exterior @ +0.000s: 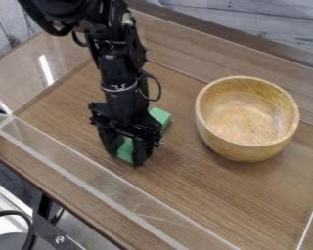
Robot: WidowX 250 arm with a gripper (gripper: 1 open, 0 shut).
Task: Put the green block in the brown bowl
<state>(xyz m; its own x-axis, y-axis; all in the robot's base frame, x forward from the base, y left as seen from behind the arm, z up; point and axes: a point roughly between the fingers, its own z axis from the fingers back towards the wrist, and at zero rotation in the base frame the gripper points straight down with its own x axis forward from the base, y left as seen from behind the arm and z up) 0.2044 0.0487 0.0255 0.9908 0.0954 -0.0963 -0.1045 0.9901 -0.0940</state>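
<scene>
The green block (159,119) lies on the wooden table, left of the brown bowl (214,138). My gripper (128,152) points straight down over the block, with its black fingers (144,149) on either side and green showing between them. The jaws are shut on the block, which still rests on the table. The arm hides most of the block. The round wooden bowl stands empty, about a hand's width to the right of the gripper.
A clear plastic wall (67,181) runs along the front and left of the wooden tabletop (211,195). The black arm (110,49) rises toward the upper left. Black cables and gear (16,229) sit below the table's front left corner.
</scene>
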